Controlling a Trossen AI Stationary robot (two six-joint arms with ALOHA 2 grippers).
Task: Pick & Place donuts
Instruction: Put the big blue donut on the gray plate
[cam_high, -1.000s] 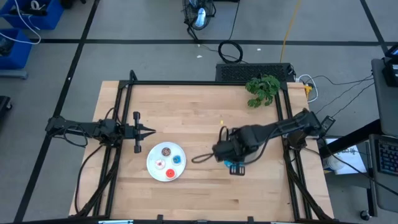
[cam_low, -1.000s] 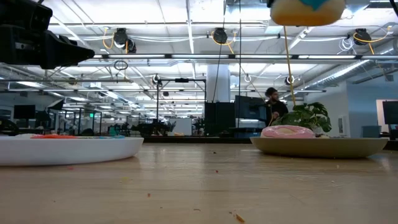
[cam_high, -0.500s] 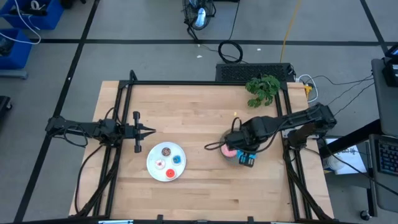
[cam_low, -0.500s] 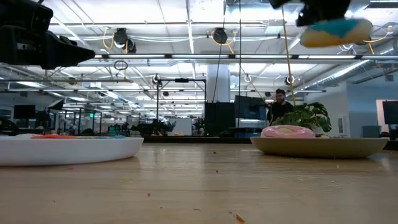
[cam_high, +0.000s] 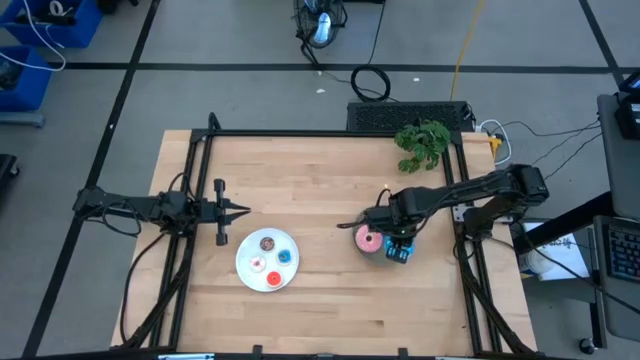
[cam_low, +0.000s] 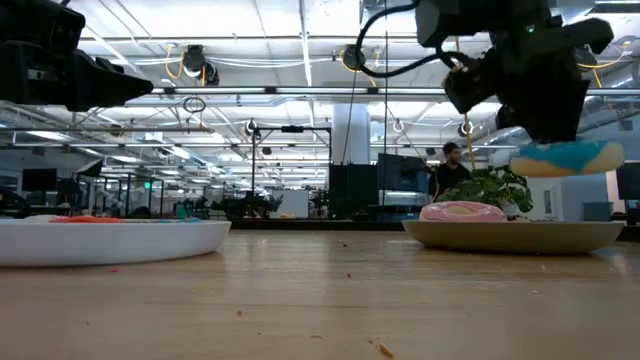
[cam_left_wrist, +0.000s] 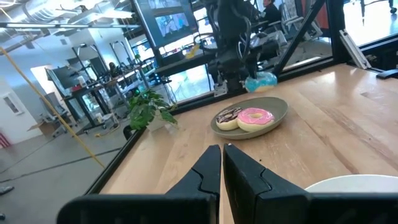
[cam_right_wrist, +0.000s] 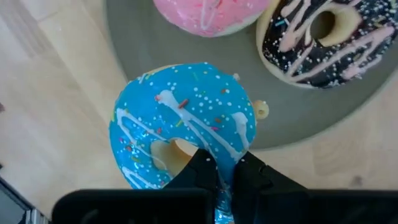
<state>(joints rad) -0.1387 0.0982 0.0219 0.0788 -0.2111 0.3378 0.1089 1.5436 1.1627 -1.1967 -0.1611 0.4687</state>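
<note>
Right gripper (cam_right_wrist: 225, 174) holds blue donut (cam_right_wrist: 183, 127) flat — above grey plate (cam_right_wrist: 124, 37)

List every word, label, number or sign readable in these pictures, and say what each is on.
None can be read.
The screen in the room behind the table shows a picture, too blurred to tell any words.
The blue donut, pink donut, brown donut and grey plate carry no print.

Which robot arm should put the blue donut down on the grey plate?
The right one, probably. Its end effector already grips the blue donut just above the grey plate, beside the pink donut. The left end effector waits shut, near the white plate.
</note>
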